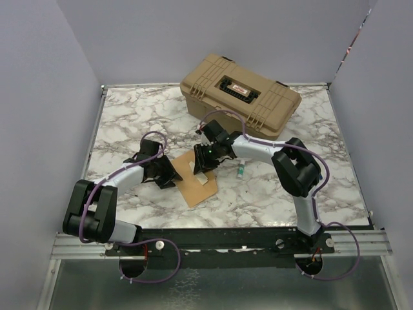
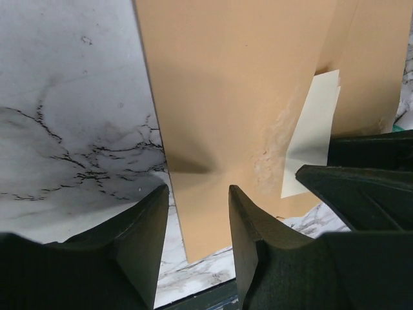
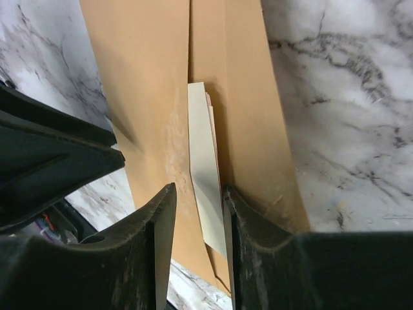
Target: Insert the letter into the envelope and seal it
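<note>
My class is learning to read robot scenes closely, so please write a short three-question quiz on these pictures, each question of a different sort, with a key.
1. Multiple choice: how does the letter sit relative to the envelope? A, fully hidden inside it. B, partly tucked in, one end showing. C, lying apart from it.
2. Short answer: which hand works nearer the case?
3. True or false: the case stands with its lid open.

Key
1. B
2. The right hand
3. False; the lid is down.
</note>
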